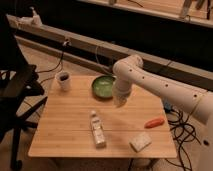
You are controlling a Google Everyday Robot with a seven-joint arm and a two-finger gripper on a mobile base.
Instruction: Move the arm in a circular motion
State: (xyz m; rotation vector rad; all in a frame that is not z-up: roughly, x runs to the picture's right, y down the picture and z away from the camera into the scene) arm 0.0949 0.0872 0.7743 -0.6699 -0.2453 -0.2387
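The large white jointed arm reaches in from the right edge over the wooden table. Its rounded elbow is above the back middle of the table. From there the last segment points down to the gripper. The gripper hangs just above the tabletop, at the right rim of a green bowl. It holds nothing that I can see.
A white cup stands at the back left. A white bottle lies at the front middle, a pale sponge-like block at the front right, an orange object at the right. A black chair stands left; cables lie right.
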